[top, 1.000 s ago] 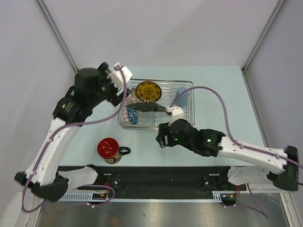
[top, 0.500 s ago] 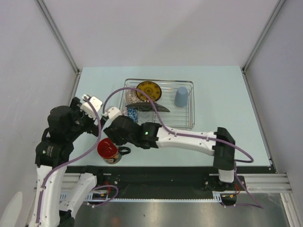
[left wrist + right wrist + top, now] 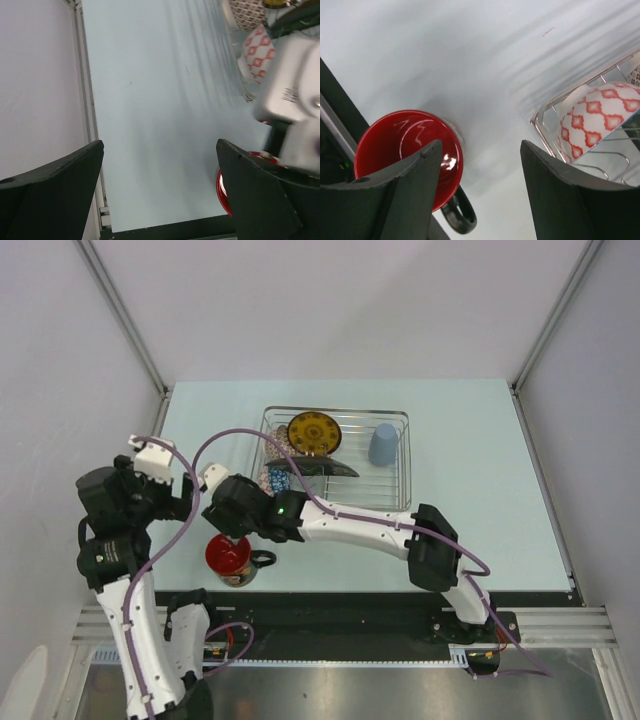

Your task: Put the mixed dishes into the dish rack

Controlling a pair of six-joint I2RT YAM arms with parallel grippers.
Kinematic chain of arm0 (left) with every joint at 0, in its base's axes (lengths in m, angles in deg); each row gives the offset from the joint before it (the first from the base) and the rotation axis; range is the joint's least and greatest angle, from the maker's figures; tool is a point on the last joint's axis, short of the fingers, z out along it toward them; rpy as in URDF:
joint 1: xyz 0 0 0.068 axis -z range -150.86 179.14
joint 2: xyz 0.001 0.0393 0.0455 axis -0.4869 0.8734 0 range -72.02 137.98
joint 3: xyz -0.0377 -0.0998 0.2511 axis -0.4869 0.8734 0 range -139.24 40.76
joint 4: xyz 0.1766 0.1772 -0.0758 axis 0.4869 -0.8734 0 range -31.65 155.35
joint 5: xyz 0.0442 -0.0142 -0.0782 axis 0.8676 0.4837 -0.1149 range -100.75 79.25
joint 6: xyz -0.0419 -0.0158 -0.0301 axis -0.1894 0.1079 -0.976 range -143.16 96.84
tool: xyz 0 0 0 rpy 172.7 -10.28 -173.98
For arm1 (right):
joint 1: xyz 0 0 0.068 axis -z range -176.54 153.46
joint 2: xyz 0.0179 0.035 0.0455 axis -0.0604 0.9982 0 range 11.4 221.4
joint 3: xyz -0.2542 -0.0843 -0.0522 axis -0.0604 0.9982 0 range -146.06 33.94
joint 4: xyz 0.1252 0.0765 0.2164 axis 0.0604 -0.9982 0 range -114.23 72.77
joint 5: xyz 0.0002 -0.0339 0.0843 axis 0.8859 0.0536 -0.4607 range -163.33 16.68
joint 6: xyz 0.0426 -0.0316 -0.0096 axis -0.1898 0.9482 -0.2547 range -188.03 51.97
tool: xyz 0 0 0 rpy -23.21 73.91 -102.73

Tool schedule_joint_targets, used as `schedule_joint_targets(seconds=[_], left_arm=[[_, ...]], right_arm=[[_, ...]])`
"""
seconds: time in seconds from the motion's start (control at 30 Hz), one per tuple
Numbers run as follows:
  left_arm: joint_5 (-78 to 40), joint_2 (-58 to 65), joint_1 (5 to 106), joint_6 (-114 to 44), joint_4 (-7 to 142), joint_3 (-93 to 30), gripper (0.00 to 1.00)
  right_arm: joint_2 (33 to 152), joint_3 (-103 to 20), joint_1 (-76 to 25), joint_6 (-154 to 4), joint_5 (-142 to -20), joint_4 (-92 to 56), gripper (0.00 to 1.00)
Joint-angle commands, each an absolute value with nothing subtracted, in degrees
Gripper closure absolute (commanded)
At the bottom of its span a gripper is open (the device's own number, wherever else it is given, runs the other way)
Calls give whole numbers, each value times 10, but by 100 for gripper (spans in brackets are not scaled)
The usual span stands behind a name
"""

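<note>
Swinging across from in front of the rack's middle, the right gripper (image 3: 226, 537) now hangs over the red-inside mug (image 3: 229, 558), its jaws parted with nothing between them. The left gripper (image 3: 183, 503) has pulled back from the rack's far-left corner to the left side of the table (image 3: 470, 540), near the front, and it is spread wide and empty too. The mug has not moved. It stands upright on the table close to the near edge, well short of the rack, with its black handle (image 3: 263, 559) pointing right. In the right wrist view the mug (image 3: 405, 150) sits under the left finger rather than centred between the two, so I judge the gripper (image 3: 481, 150) needs a small shift before it comes down. The mug looks like glazed ceramic: rigid, fairly heavy for its size, slick under the pads and liable to chip if knocked. A pinch over the rim, one finger inside and one outside, seems the surest hold. The handle (image 3: 457, 220) is a narrower target and would let the mug swing. Beyond it, the dish rack (image 3: 405, 465) already holds the reddish-white patterned bowl (image 3: 592, 120) on edge at its near-left corner. The round yellow-brown plate (image 3: 313, 432) leans at the back and the light-blue cup (image 3: 383, 444) sits at the far right. All of these are where they were before. A blue-patterned bowl can be picked out behind the arm.
</note>
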State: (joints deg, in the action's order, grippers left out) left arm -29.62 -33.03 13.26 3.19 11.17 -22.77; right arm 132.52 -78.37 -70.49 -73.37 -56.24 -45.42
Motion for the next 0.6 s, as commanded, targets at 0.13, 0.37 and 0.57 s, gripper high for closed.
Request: schedule_joint_targets(seconds=[0.13, 0.37, 0.57], left_arm=[[-495, -213, -80, -22, 210, -257, 0], [-504, -201, -93, -6, 214, -257, 0], [-507, -216, -93, 21, 194, -239, 0]], right_arm=[[1317, -718, -711, -703, -615, -448, 31], [1306, -675, -708, -720, -623, -418, 31], [1335, -702, -699, -715, -637, -409, 32]])
